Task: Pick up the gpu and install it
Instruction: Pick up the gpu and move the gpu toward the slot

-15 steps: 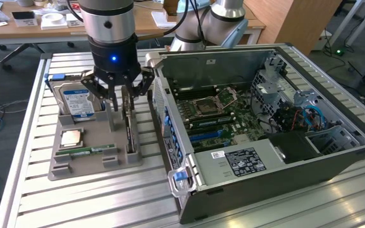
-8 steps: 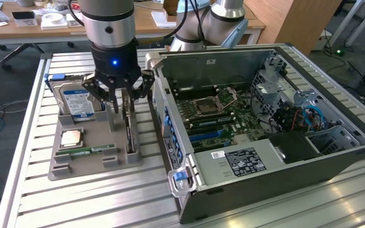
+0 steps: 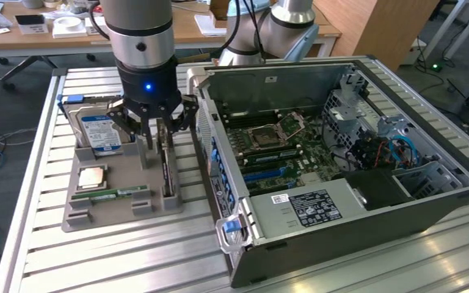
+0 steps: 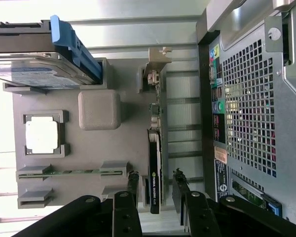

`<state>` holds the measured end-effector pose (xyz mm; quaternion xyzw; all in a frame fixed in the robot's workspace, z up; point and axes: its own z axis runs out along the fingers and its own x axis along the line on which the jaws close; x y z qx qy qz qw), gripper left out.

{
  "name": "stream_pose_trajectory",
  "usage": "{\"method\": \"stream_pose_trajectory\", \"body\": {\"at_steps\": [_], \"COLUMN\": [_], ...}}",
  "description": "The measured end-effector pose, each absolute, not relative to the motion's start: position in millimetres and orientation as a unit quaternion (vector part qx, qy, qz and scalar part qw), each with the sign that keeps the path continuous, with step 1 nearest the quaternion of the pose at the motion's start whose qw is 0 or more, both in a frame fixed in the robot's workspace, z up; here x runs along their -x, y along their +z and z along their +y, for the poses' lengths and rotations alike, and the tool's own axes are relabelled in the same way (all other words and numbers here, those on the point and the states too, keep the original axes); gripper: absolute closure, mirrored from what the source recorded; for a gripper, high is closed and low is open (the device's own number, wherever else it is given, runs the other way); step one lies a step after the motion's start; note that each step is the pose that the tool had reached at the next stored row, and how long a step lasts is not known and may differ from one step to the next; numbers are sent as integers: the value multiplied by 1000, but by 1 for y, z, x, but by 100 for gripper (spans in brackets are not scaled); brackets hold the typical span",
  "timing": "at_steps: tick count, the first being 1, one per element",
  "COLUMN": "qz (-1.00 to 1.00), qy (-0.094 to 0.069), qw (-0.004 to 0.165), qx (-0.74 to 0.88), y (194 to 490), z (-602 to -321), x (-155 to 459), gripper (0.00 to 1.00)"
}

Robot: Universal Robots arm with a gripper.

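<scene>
The end effector (image 3: 154, 160) is low over a gray tray (image 3: 120, 210) on the slatted table (image 3: 96, 262), just beside the open computer case (image 3: 341, 201).

The exterior view shows the whole layout. A hard drive (image 3: 100, 131) with a blue label stands at the tray's far end. A square processor chip (image 3: 93, 177) lies below it, and a narrow memory stick (image 3: 112, 195) lies nearer the camera. The gpu (image 3: 168, 180) stands on edge along the side of the tray nearest the case, but here the arm partly hides it. This view also looks into the case, where the motherboard (image 3: 283, 143) lies exposed.

The wrist view shows how the grip stands. The two black fingers (image 4: 133, 180) are spread on either side of the upright card, with a gap visible between each finger and the card's faces. The end effector is therefore released and straddles the gpu without clamping it. The card's silver bracket (image 4: 155, 64) sits at the end away from the fingers. The card still rests in its slot in the tray. This view also shows the outside of the case's rear panel, with its perforated grille (image 4: 251, 108) and a column of ports (image 4: 217, 98).
</scene>
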<state>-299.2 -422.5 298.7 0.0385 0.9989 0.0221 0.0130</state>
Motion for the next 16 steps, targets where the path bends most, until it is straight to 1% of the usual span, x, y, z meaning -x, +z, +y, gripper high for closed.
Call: {"method": "stream_pose_trajectory", "body": {"at_steps": [4,12,16], "qz": [999,999,999], "qy": [22,22,22], "qw": [13,13,13], "qx": [-38,-38,-38], "y": [297,284,284], "z": [-422,-422,-422], "x": [299,299,299], "gripper": [58,58,58]}}
